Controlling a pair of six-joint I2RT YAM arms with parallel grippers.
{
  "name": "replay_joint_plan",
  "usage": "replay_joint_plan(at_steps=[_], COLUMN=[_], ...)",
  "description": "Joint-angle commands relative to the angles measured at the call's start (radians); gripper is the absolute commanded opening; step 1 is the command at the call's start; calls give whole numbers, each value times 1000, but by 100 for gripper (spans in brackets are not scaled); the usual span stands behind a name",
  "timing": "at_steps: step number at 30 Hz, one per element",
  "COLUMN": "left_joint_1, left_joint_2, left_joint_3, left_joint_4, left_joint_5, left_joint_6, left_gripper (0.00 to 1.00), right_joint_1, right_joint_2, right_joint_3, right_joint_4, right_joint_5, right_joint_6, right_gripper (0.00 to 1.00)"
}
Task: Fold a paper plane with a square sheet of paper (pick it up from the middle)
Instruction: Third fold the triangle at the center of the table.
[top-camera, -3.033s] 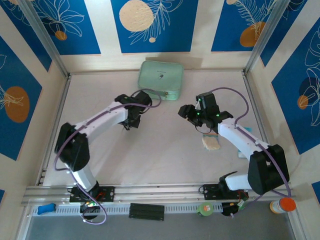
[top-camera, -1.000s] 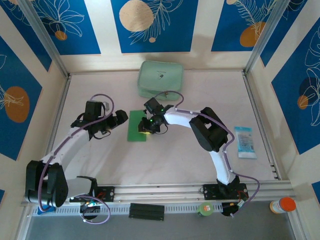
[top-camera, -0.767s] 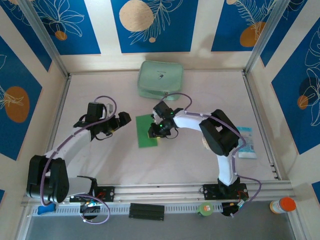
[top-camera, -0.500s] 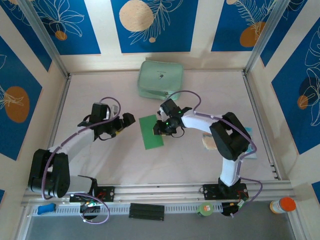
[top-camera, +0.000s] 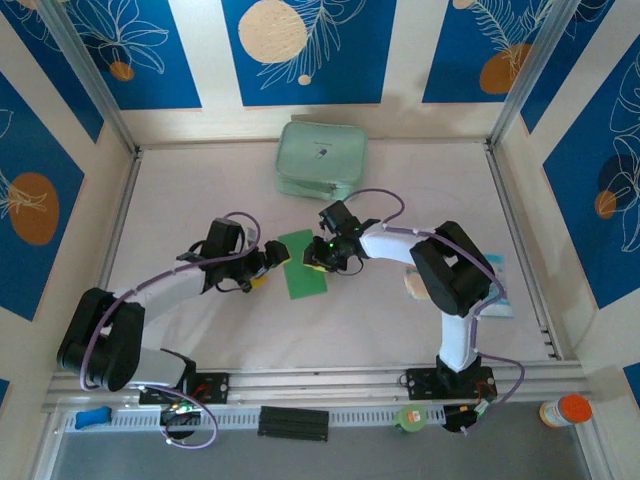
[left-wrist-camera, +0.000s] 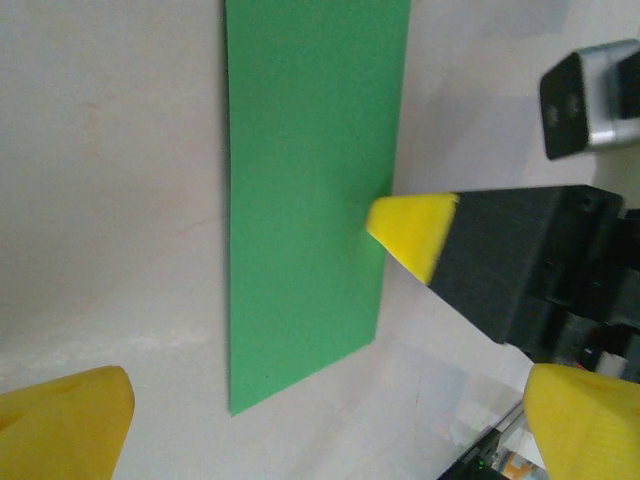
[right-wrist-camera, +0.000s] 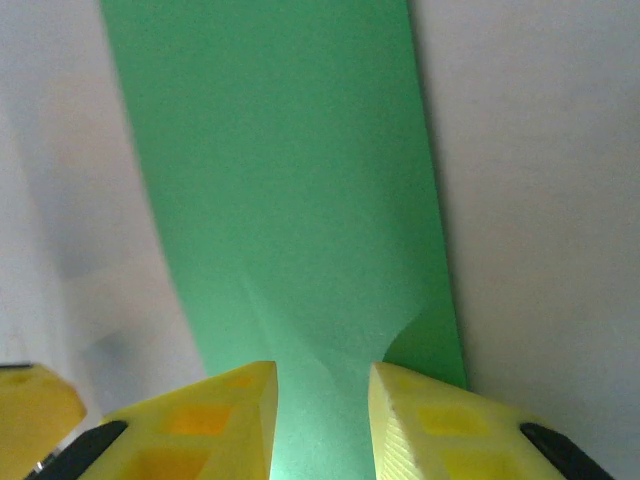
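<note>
So, left gripper (top-camera: 270, 263): jaws spread as wide as they go, nothing between them, low over the table (top-camera: 200, 190). Its yellow fingertips (left-wrist-camera: 62, 420) sit either side of the space just short of the paper.
Green sheet (top-camera: 300, 272): on the table between the two grippers, just ahead of the left one. Its far side is under the right one. It looks plain and unfolded from where I stand.
Right gripper (top-camera: 318, 262): partly open and closing, over the sheet near the edge nearest to it. The paper lies flat beneath the gap between its yellow fingers (right-wrist-camera: 205, 420).
Mint pouch (top-camera: 322, 160): beyond both grippers at the far side of the table, well apart from the sheet.
Round beige thing (top-camera: 418, 287): behind the right gripper, beside that arm's elbow.
</note>
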Motion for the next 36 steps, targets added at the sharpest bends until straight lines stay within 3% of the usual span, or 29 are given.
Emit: replay_joint_plan(at_steps=[1, 8, 16, 25, 31, 36], left_joint_1=[-34, -89, -109, -111, -112, -112], left_joint_2=[23, 82, 135, 190, 242, 253], left_joint_3=[-14, -14, -3, 52, 89, 95], left_joint_4=[51, 79, 39, -10, -11, 65], left_joint_5=[0, -7, -41, -71, -63, 0], left_joint_6=[-64, -125, -118, -46, -14, -30], left_gripper=[100, 88, 56, 54, 57, 54], right_joint_1=[-1, -4, -4, -9, -20, -27], right_joint_2=[25, 54, 69, 85, 88, 92], right_joint_3=[15, -19, -36, -32, -30, -37], right_joint_4=[-7, -32, -67, -68, -67, -62], right_joint_5=[-18, 18, 57, 39, 25, 2], right_joint_6=[28, 39, 23, 20, 21, 26], right_gripper=[30, 27, 22, 19, 18, 17])
